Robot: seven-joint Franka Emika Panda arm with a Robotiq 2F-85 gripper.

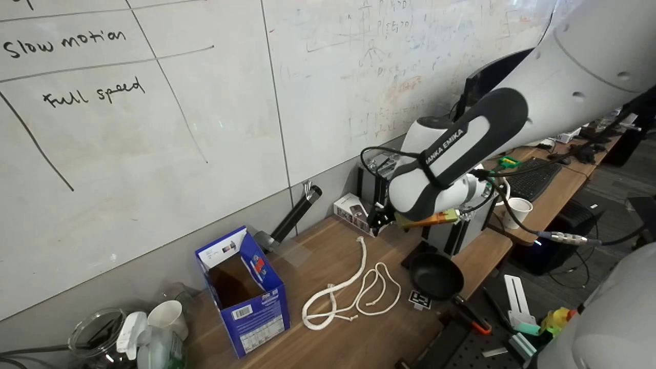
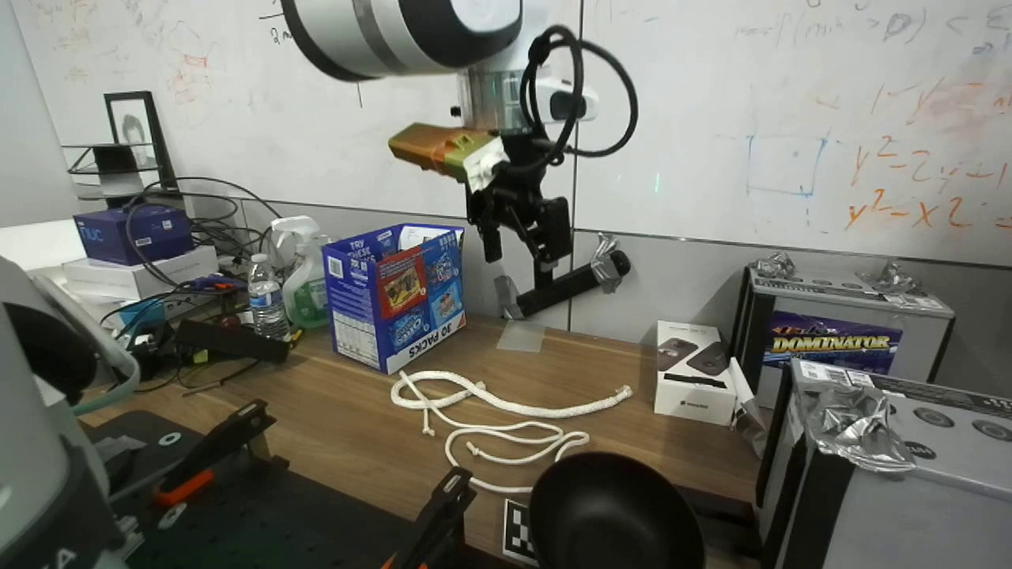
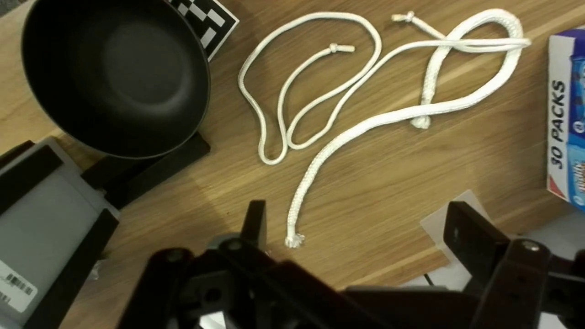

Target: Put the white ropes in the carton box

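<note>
Two white ropes lie loosely on the wooden table. The thick one (image 3: 379,119) (image 1: 320,294) (image 2: 545,412) curves with a loop near the box and has frayed ends. The thin one (image 3: 331,15) lies in loops with knotted ends and crosses the thick one. The blue carton box (image 1: 274,302) (image 2: 356,296) stands upright with its top open and brown inside; only its edge (image 3: 560,68) shows in the wrist view. My gripper (image 3: 356,217) (image 2: 522,253) (image 1: 379,219) is open and empty above the table. In the wrist view the thick rope's frayed end appears between the fingers, nearer the left finger.
A black pan (image 1: 435,277) (image 2: 617,514) (image 3: 114,77) sits beside the thin rope. A white phone box (image 2: 696,371) and grey computer cases (image 2: 909,490) stand at one side. A black cylinder (image 2: 577,284) leans at the whiteboard wall. A spray bottle (image 2: 307,276) is beside the carton box.
</note>
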